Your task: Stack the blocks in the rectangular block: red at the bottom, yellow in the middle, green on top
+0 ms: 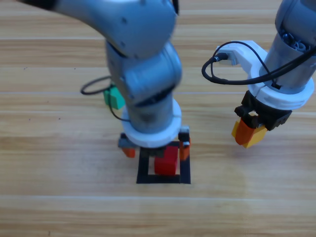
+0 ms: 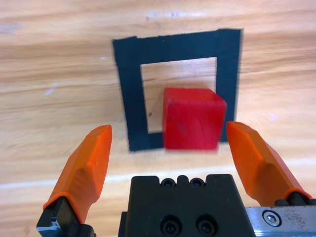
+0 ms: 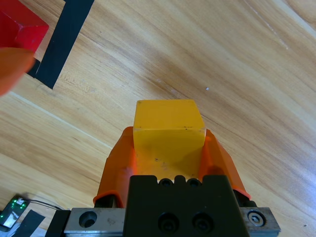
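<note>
Left hand (image 2: 168, 148), released, straddles the red cube (image 2: 192, 118) seated inside the tape outline (image 2: 129, 94) as the base, while the right hand (image 3: 168, 148), beside the outline, grips the yellow cube (image 3: 169, 129) meant for the middle tier.

The left arm reaches down from the top to mid-table, its wrist pointing straight down, and the left gripper (image 2: 168, 148) hangs low with its orange jaws spread wide apart. Off to the right, the right gripper (image 1: 250, 132) is raised above the table, jaws closed tight on the yellow cube (image 3: 169, 129).
</note>
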`<state>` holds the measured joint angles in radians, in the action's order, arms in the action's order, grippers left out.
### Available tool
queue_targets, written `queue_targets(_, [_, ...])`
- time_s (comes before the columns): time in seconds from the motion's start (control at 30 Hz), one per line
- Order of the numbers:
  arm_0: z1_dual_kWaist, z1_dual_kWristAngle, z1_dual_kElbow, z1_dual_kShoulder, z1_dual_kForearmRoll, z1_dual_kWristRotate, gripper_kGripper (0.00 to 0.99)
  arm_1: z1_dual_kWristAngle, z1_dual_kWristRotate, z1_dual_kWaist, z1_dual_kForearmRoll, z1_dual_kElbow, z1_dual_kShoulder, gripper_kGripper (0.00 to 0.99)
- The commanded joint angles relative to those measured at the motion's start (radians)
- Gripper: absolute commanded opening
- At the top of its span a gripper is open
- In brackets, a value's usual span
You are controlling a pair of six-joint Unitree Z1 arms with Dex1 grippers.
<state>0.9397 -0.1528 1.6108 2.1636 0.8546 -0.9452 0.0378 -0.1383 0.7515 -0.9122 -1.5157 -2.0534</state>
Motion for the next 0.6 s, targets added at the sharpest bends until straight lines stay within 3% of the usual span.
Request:
queue_targets(0.03, [0.016,-0.039,-0.04,-0.266,0.024,0.013,0.99,-0.026,-0.018,0.031,0.015,0.012,0.022,0.189])
queue_targets(0.27, [-0.065,-0.034,-0.107,-0.527,0.049,0.1,0.99,-0.026,-0.038,0.052,0.019,0.008,0.033,0.189])
queue_targets(0.4, [-0.176,0.002,-0.152,-0.533,0.026,0.283,0.99,-0.067,-0.069,0.097,0.039,0.005,0.061,0.189])
queue_targets(0.47, [-0.216,0.01,-0.181,-0.527,-0.005,0.373,0.99,-0.038,-0.116,0.124,0.038,-0.004,0.065,0.189])
queue_targets(0.6, [-0.28,0.024,-0.27,-0.558,-0.091,0.546,0.99,-0.07,-0.268,0.155,-0.017,-0.07,0.047,0.189])
